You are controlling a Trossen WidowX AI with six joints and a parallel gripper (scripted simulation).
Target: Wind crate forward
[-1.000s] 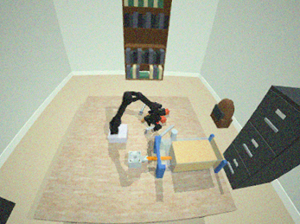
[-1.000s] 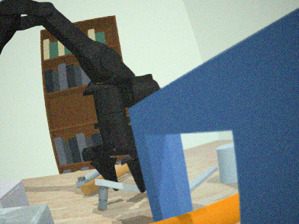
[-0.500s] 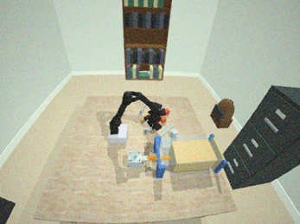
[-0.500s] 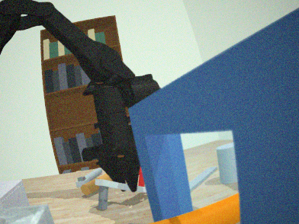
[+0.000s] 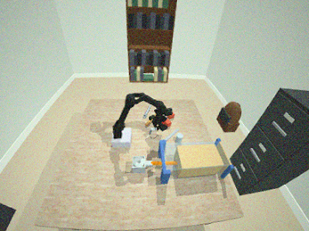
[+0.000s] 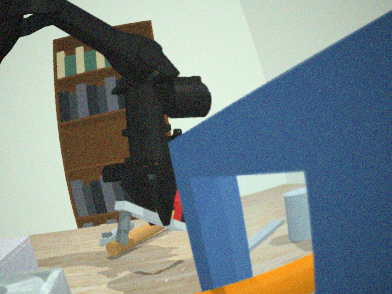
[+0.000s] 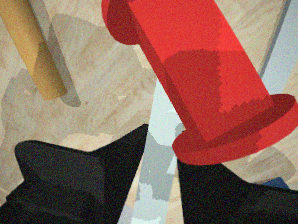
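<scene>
pincer: the pincer (image 7: pixel 156 172) is clamped on the pale grey bar of the winch handle (image 7: pixel 155 165). In the wrist view the two black fingers sit tight on either side of that flat bar.

winch handle: in the exterior view it hangs from the pincer (image 6: pixel 159 216) as a pale flat bar (image 6: pixel 131 209) with a grey stub pointing down from its far end, so it looks like it's off the bench (image 6: pixel 75 250) or only just touching, can't really tell.

red grip: the red flanged grip is fixed to the handle bar, one flange just about at the pincer's right finger.

wooden dowel: a tan wooden dowel (image 7: pixel 32 50) lies off to the other side of the handle, apart from it.

winch: the light grey winch (image 5: pixel 139 164) sits well away from the handle, nearer the front, with an orange strap (image 5: pixel 161 163) running from it to the crate.

crate: the tan crate (image 5: pixel 199 159) sits flat inside the cubby, behind the blue frame post (image 5: pixel 165 173) at the mouth; whether its front touches the frame, can't tell.

arm: the black arm (image 5: pixel 134 103) reaches from its white base (image 5: pixel 124 139) over to the tool pile beyond the winch.

background: bookshelf (image 5: pixel 167 43) on the back wall, dark filing cabinet (image 5: pixel 289 145) beside the crate.
</scene>
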